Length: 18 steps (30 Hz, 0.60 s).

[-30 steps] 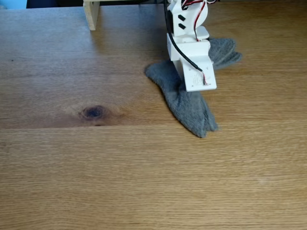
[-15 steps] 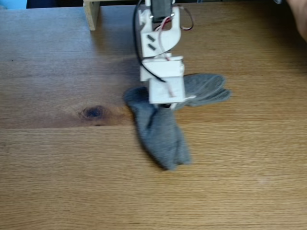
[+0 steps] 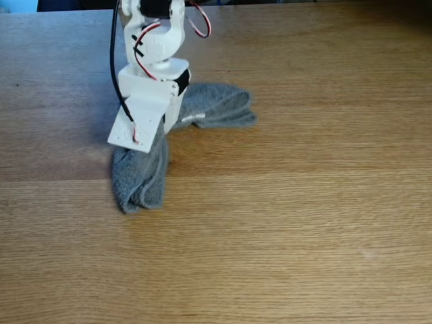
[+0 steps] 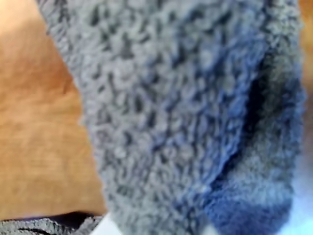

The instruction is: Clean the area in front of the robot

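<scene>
- One broad tabletop [image 3: 304, 223] of light-brown oak grain, long planks running across the fixed view, smooth with a faint sheen.
- One white plastic robot arm [image 3: 152, 64], blocky and flat-faced, carrying a black motor block [image 3: 181, 82], with red and black wires [image 3: 199, 25] looping at the top.
- One grey terry cloth [image 3: 216, 108], looped pile, bent into two lobes: one reaching right along the wood, one hanging toward the near edge below the arm [image 3: 138, 182].
- Gripper [image 3: 138, 131] holding the bend of the cloth, at upper left of the fixed view.
- In the wrist view, coarse grey loops of the cloth [image 4: 186, 107] very near the lens, blurred, with a strip of wood [image 4: 39, 127] at left.
</scene>
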Motion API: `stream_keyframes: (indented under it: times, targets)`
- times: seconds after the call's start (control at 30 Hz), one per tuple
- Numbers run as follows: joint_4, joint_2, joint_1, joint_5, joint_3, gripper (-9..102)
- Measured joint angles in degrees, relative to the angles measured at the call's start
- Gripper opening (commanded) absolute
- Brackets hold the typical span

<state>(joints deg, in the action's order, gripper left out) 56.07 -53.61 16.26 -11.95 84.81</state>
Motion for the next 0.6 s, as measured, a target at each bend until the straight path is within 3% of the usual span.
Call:
stream_keyframes:
  times: [0.27, 0.6]
  targets:
    - [12.30, -16.35, 2.90, 10.55, 0.70, 0]
    - [17.23, -18.63, 26.28, 19.60, 0.70, 0]
